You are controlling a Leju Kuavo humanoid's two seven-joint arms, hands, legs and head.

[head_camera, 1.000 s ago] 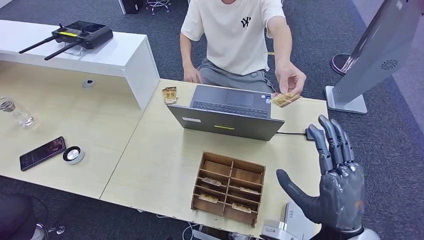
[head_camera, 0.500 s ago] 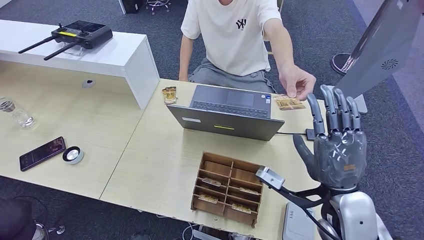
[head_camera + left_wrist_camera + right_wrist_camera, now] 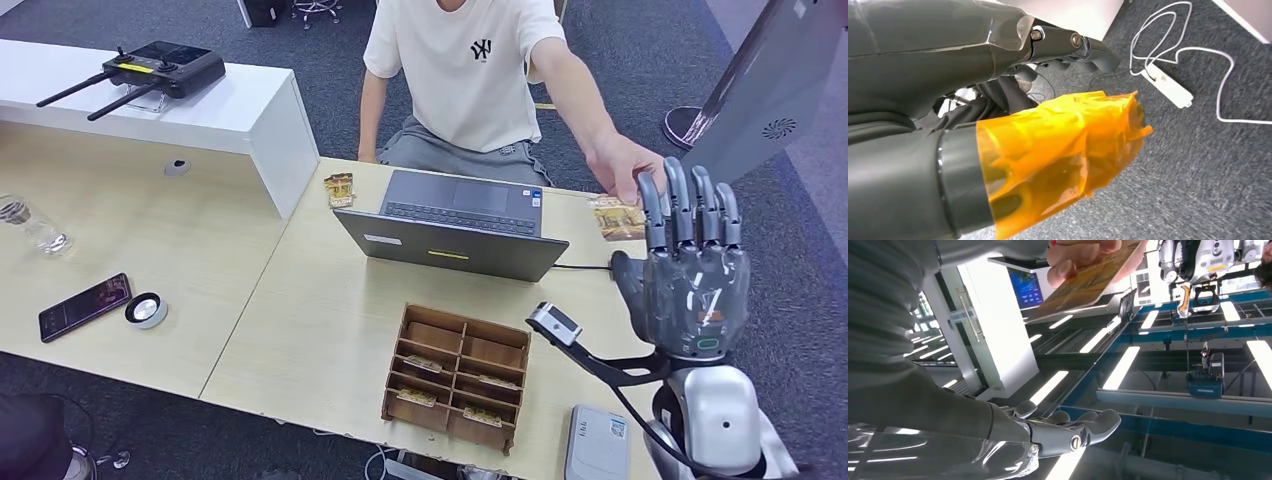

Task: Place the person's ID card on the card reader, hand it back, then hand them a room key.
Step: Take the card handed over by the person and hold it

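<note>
Head view: right hand (image 3: 690,275) raised upright over the table's (image 3: 300,330) right end, fingers straight and apart, holding nothing. The person's hand (image 3: 625,165) holds out the ID card (image 3: 617,218) just beside and behind the robot's fingertips; card roughly flat, long axis running about left-right across the table edge. Card reader (image 3: 597,443) lies at the near table edge below the right arm, well apart from the card. Wooden tray (image 3: 455,378) with cards in its compartments sits in front of the open laptop (image 3: 455,225), nearer the robot. Right wrist view adds the underside: card (image 3: 1083,282) pinched in the person's fingers (image 3: 1073,262), tilted, apart from the spread robot fingers (image 3: 1068,432). Left wrist view: left hand (image 3: 1013,100) over grey carpet near a white power strip (image 3: 1168,87); fingers partly hidden, cannot tell whether spread or closed.
</note>
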